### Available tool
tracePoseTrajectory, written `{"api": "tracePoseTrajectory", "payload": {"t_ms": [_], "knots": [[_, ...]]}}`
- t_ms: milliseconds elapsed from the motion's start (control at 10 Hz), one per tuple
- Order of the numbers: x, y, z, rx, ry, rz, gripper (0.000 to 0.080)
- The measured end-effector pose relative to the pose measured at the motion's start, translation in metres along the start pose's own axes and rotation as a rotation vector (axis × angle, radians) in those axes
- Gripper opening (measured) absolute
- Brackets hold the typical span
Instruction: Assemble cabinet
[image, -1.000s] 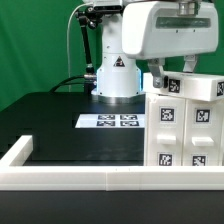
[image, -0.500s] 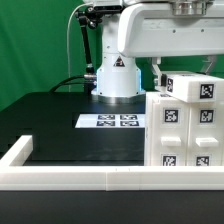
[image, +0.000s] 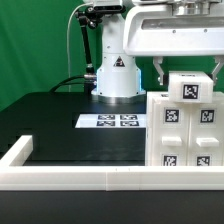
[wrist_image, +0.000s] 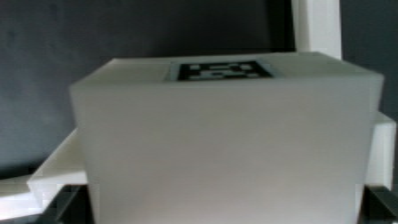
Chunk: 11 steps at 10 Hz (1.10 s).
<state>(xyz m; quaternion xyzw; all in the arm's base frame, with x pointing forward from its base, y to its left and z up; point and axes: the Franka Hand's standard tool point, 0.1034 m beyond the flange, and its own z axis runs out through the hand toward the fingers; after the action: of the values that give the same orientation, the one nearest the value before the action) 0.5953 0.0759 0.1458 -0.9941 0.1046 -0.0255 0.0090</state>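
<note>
The cabinet, a large white box with marker tags on its front, stands at the exterior view's right. A small white tagged block sits level on its top edge. My gripper hangs straight above it, one finger down each side of the block, shut on it. In the wrist view the block fills the picture with its tag on the far face, and my gripper holds its near end. Dark fingers show at the corners. White cabinet parts show beside the block.
The marker board lies flat on the black table in front of the robot base. A long white rail edges the table's near side, with a short return at the exterior view's left.
The block was askew a second ago and is now square over the cabinet top. My gripper has turned with it and shifted a little to the exterior view's right.
</note>
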Motion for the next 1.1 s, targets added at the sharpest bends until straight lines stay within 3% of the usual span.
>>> {"api": "tracePoseTrajectory", "payload": {"t_ms": [400, 900, 1100], "knots": [[-0.001, -0.002, 0.0, 0.001, -0.001, 0.3, 0.0563], [-0.004, -0.023, 0.0, 0.025, 0.015, 0.788, 0.0563], [-0.003, -0.024, 0.0, 0.033, 0.014, 0.876, 0.0563]]}}
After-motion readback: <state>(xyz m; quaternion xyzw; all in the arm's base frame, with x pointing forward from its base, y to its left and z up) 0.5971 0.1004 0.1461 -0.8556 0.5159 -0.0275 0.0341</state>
